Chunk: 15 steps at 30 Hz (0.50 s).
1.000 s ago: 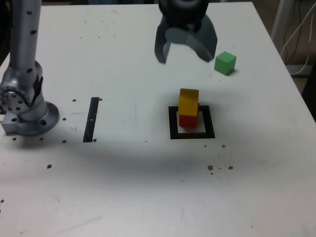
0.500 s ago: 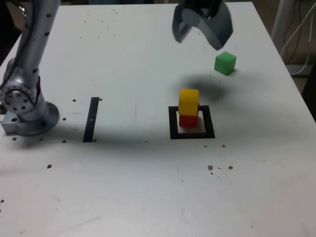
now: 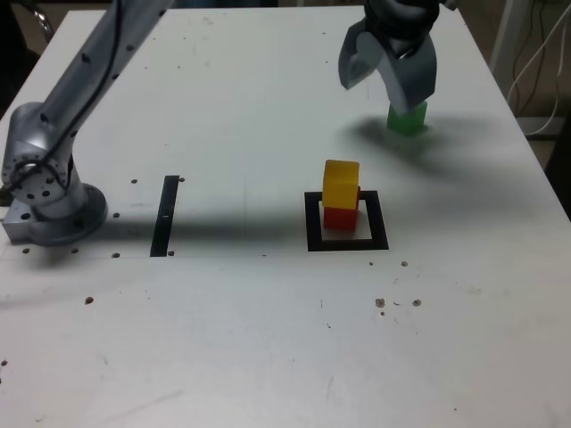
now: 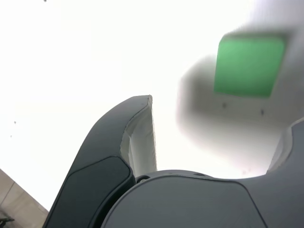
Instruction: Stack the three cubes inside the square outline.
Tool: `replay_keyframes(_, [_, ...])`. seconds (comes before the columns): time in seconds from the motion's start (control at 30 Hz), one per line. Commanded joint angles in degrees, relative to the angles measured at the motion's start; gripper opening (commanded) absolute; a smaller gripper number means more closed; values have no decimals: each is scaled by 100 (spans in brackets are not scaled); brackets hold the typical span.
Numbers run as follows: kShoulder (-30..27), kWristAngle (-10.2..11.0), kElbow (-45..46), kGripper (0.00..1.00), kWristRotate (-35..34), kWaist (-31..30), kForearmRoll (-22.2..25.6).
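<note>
1. Watching the gripper (image 3: 389, 78) in the upper right of the exterior view, I see its jaws spread wide with nothing between them; it hangs above the green cube (image 3: 408, 119) and partly hides it from that camera.

2. Judging from the wrist view, the green cube (image 4: 249, 65) sits off to one side of the jaw gap, not between the fingers (image 4: 142, 137). If I descend like this, one finger could land on the cube's top or nudge it sideways across the tabletop (image 3: 223, 339).

3. The wrist picture is blurred and washed out, so I cannot tell how high the gripper is above the cube. Coming down too fast risks pressing the cube into the tabletop or pinching only a corner, which could let it twist or drop in transit.

4. Further out, near the middle of the exterior view, the yellow cube (image 3: 341, 184) rests on the red cube (image 3: 340, 217) inside the square outline (image 3: 347, 242). The yellow one looks slightly offset from the red, so the pile may be touchy.

5. Placing the green cube off-centre, or brushing the pile with a wide-open finger on release, could topple it out of the outline.

6. The black strip (image 3: 165, 215) at centre left lies well apart and poses no hazard.
</note>
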Motion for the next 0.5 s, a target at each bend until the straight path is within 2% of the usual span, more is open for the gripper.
replay_keyframes(0.0, [130, 11, -190, 93, 46, 40, 66])
replay_keyframes(0.13, [406, -10, -622, 92, 160, 108, 215])
replay_keyframes(0.47, [771, -313, -1056, 85, 399, 283, 357])
